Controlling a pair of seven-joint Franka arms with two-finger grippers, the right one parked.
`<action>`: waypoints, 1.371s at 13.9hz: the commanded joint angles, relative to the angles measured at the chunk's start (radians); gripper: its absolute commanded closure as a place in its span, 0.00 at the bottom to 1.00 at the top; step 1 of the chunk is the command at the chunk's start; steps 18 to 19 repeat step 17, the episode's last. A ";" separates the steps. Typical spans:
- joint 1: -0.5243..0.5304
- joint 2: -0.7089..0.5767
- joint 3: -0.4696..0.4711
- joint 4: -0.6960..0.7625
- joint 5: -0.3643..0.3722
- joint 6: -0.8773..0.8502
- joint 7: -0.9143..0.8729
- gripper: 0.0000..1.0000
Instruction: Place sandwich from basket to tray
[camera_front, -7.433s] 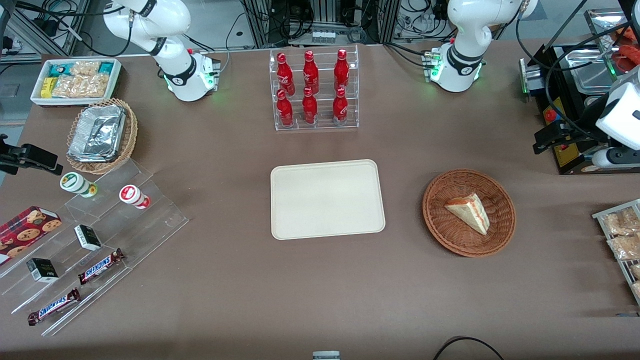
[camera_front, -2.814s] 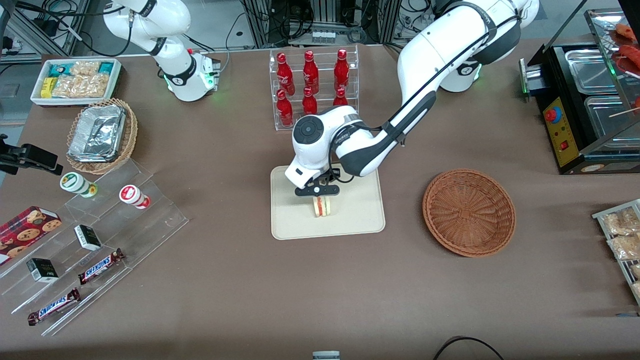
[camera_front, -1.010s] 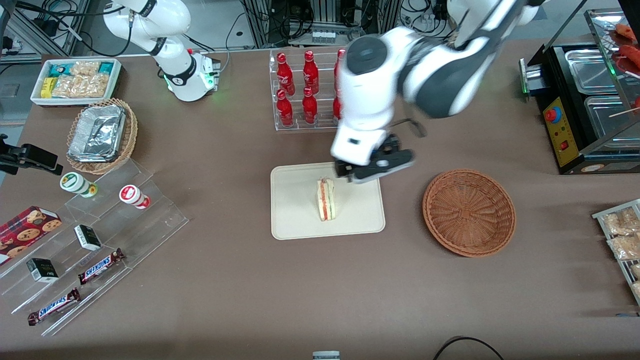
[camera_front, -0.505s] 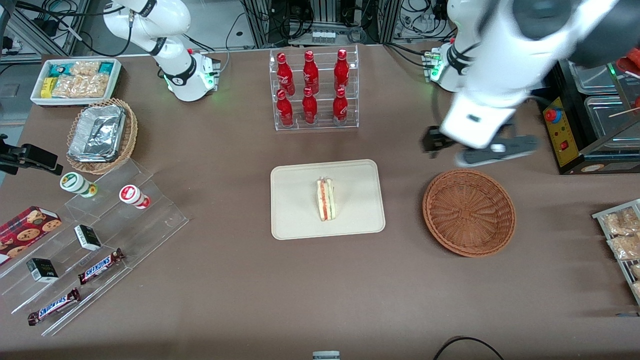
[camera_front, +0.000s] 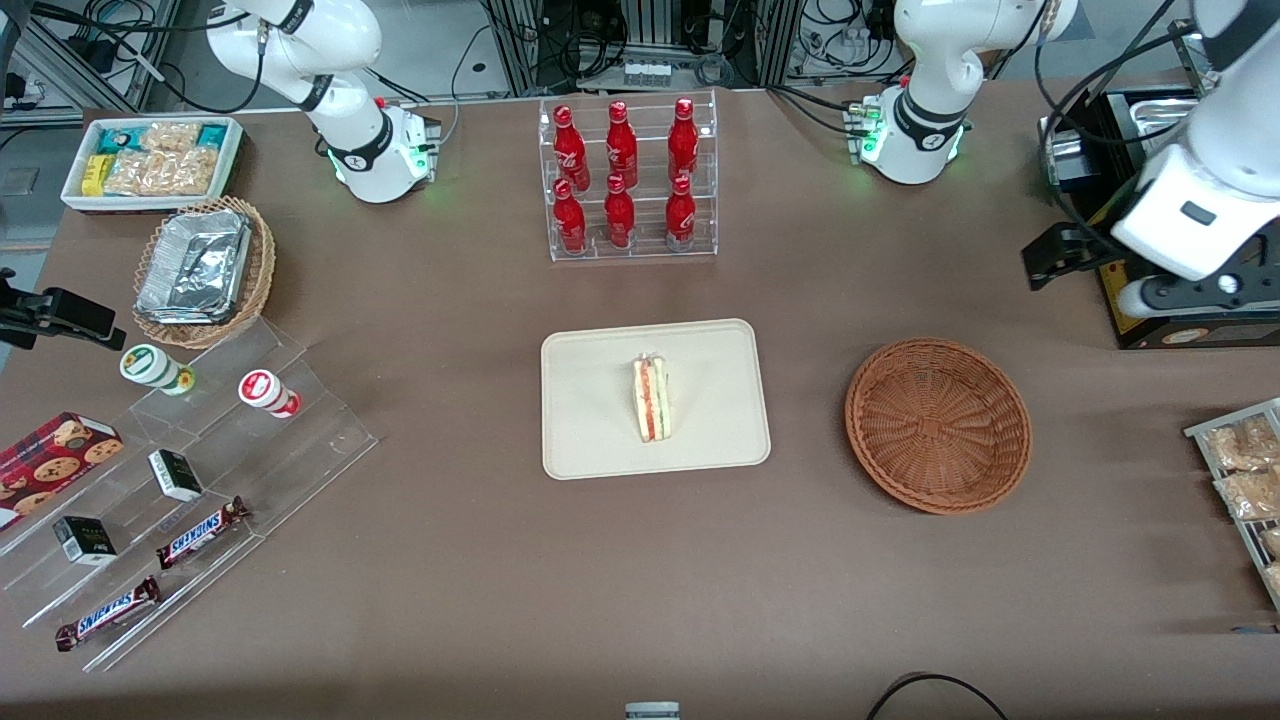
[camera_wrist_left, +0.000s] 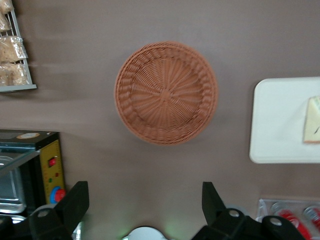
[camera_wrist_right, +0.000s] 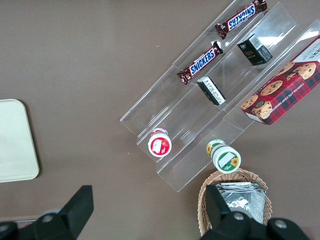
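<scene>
So the left arm's gripper (camera_wrist_left: 142, 210) is hanging high up at the working arm's end of the table, over by the black machine (camera_front: 1150, 200) with the yellow panel, well away from everything it was meant to handle. Its fingers (camera_wrist_left: 75, 202) are spread wide apart with nothing between them, and the wrist camera looks straight down past them at the empty basket. Working outward from there, the first thing below it is the basket (camera_front: 938, 425), and it's got nothing in it, just the woven bottom showing. Further toward the middle of the table sits the tray (camera_front: 590, 440), and the sandwich (camera_front: 652, 398) is standing on it on its edge, roughly centred, with the red and green filling stripes facing up at the front camera. It's fully inside the rim, not leaning on anything. Farther from the camera than the tray there's the clear rack of red bottles (camera_front: 625, 180), untouched as far as I can tell. Honestly this reads like the job's done: sandwich out of the basket, sitting on the tray, gripper let go and clear. My guess is that the only thing left is for the arm to settle into its rest pose, nothing more to grab or nudge.
</scene>
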 joint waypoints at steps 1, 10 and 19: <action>-0.008 -0.097 0.060 -0.129 -0.019 0.079 0.098 0.00; -0.006 -0.074 0.084 -0.073 -0.064 0.087 0.117 0.00; -0.006 -0.065 0.111 -0.073 -0.070 0.087 0.117 0.00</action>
